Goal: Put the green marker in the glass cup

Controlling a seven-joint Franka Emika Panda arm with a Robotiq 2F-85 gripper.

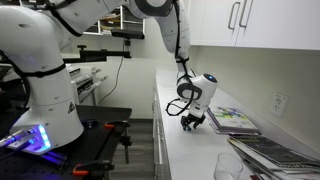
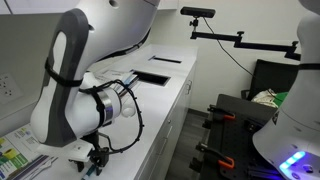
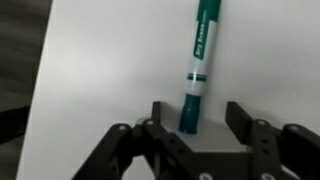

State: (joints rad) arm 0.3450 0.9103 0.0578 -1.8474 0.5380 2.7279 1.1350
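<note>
The green marker (image 3: 200,62) lies on the white counter in the wrist view, white body with a teal cap end pointing toward me. My gripper (image 3: 198,115) is open, its two black fingers on either side of the marker's cap end without touching it. In both exterior views the gripper (image 1: 192,123) (image 2: 92,158) hangs low over the counter, and the marker is hidden in the first but shows beneath it in the second. The glass cup (image 1: 229,166) stands on the counter near the front edge, some way from the gripper.
Magazines (image 1: 233,119) lie beside the gripper and another stack (image 1: 275,153) sits next to the cup. A magazine (image 2: 18,158) also shows in an exterior view. The white counter (image 2: 160,95) runs along the wall, with dark trays (image 2: 152,78) farther along.
</note>
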